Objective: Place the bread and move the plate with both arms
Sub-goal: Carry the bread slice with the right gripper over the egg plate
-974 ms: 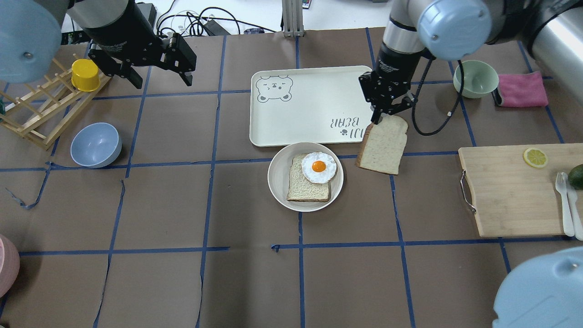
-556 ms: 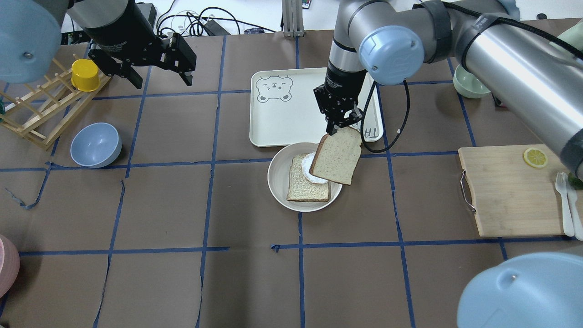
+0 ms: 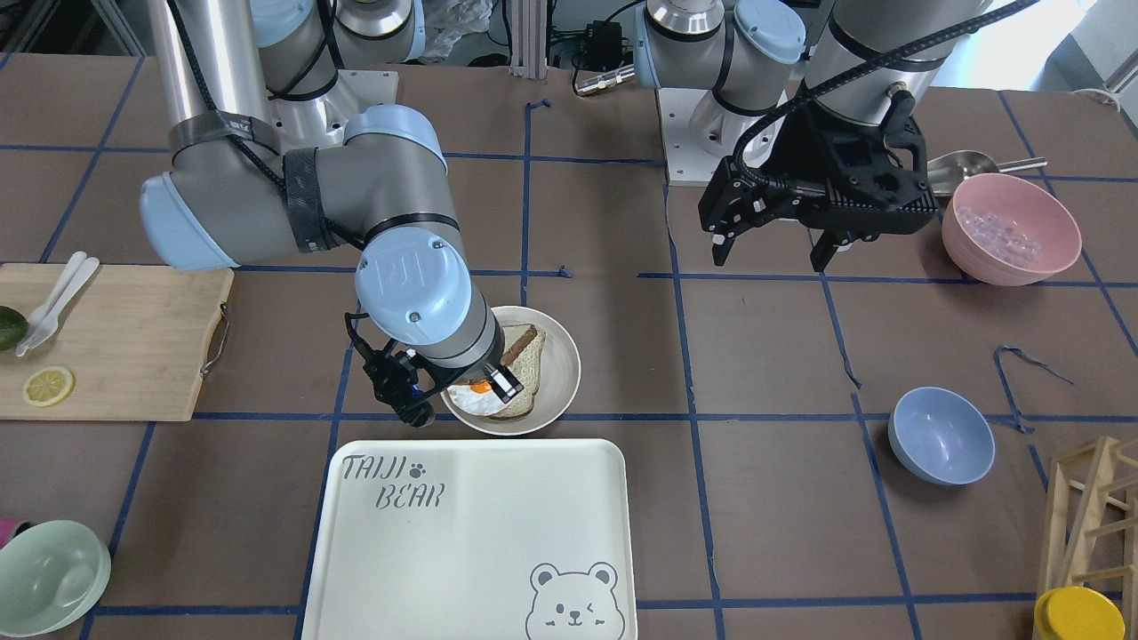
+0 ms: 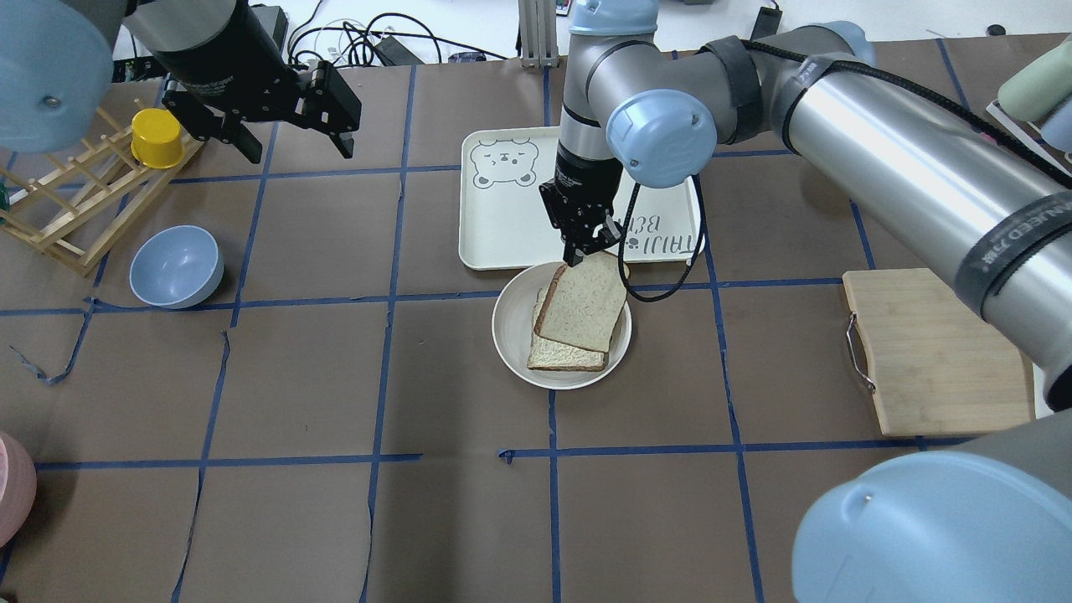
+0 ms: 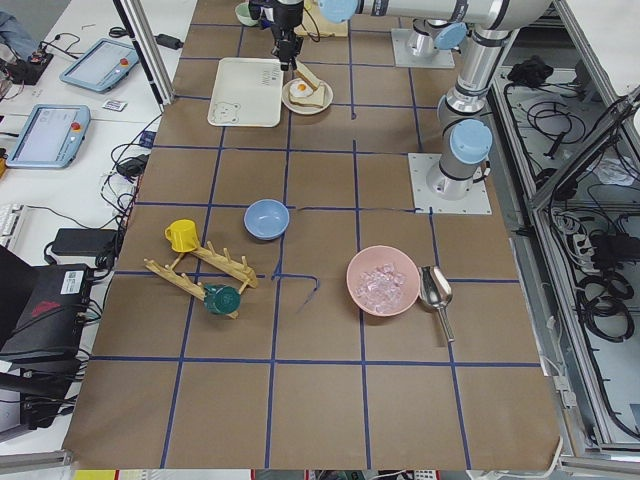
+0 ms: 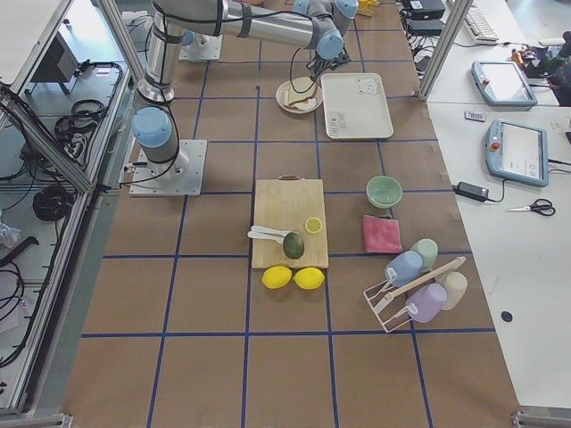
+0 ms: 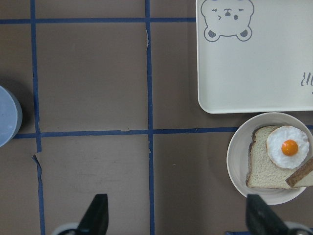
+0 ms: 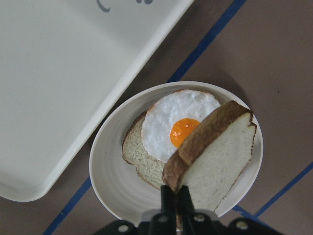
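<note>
My right gripper [image 4: 586,249] is shut on one crust edge of the bread [image 4: 584,311]. It holds the bread tilted just over the round cream plate [image 4: 507,335], above a second slice topped with a fried egg [image 8: 178,125]. In the right wrist view the bread [image 8: 215,156] hangs from the shut fingers [image 8: 175,193] and covers part of the egg. The overhead view hides the egg under the bread. My left gripper [image 4: 297,144] is open and empty, hovering high at the table's far left, well away from the plate [image 7: 234,156].
A large cream tray with a bear print [image 4: 519,209] lies just beyond the plate. A blue bowl [image 4: 176,266] and a wooden rack with a yellow cup [image 4: 157,138] stand on the left. A wooden cutting board [image 4: 938,352] lies on the right, a pink bowl [image 3: 1011,228] near the left arm.
My right arm has carried the bread leftward from the table beside the tray's corner to over the plate and the egg slice. The left arm has not moved.
</note>
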